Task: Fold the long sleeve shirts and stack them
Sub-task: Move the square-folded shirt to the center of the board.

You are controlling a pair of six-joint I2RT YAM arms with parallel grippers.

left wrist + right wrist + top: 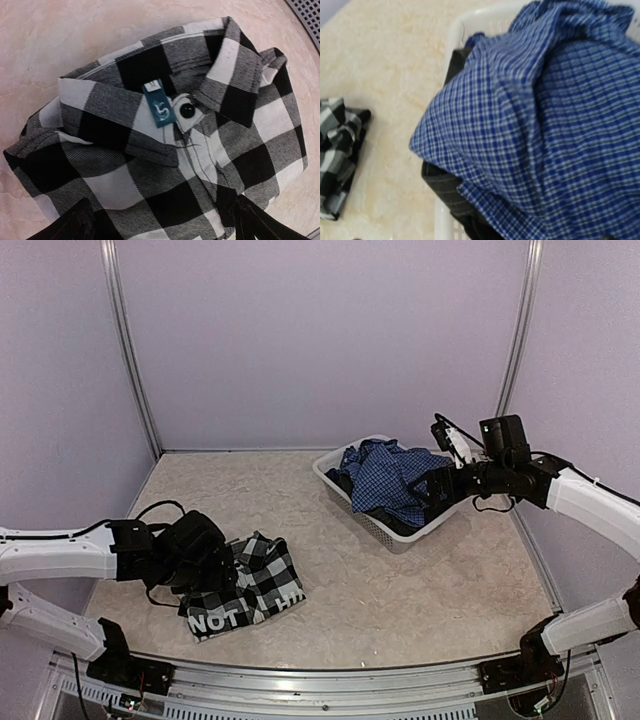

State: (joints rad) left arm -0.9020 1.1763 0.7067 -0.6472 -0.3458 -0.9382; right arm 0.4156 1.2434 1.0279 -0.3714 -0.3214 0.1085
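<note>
Left fingers (75,226) and right fingers (435,492) wide, empty. Plaid shirt (255,585) folded, eight o'clock; blue shirt (390,475) unfolded in basket (383,528), two o'clock.

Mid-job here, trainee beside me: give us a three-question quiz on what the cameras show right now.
1. True or false: the blue checked shirt lies folded on the table.
2. Where is the plaid shirt? A: in the white basket. B: on the table by the left tool. C: hanging from the right tool.
3. Which arm's tool hovers over the basket?
Key: 1 false, it sits bunched in the basket. 2 B. 3 the right.
</note>
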